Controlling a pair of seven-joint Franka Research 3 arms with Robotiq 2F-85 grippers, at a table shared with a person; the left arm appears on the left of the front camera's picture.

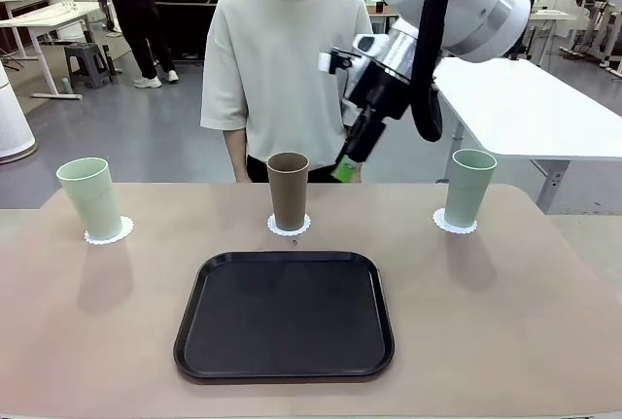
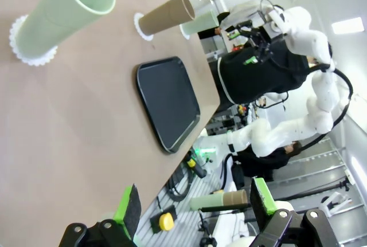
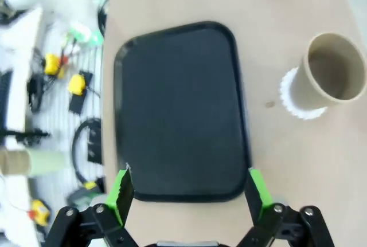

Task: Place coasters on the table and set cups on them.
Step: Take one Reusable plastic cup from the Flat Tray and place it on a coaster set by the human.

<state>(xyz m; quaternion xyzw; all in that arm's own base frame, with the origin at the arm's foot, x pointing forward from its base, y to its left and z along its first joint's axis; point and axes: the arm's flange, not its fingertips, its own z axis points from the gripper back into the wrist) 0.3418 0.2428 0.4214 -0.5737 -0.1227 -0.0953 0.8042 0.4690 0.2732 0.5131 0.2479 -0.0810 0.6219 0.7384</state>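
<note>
A beige-pink bench (image 1: 544,322) in a busy lab carries a black tray (image 1: 284,315) at centre. Three cups (image 1: 288,191) stand on white coasters (image 1: 290,227) across mid-frame. The right gripper (image 3: 186,192), spread and empty, hovers above the tray; the left gripper (image 2: 192,204) is also spread.

No readable text, labels, brands, numbers or signs on anything in view.

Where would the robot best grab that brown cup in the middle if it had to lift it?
Probably around the upper wall of the brown cup, coming from the side. It stands upright on its coaster, is open at the top, has no handle and widens upward, so jaws closed across the wall would likely hold better than a pinch at the rim.
</note>
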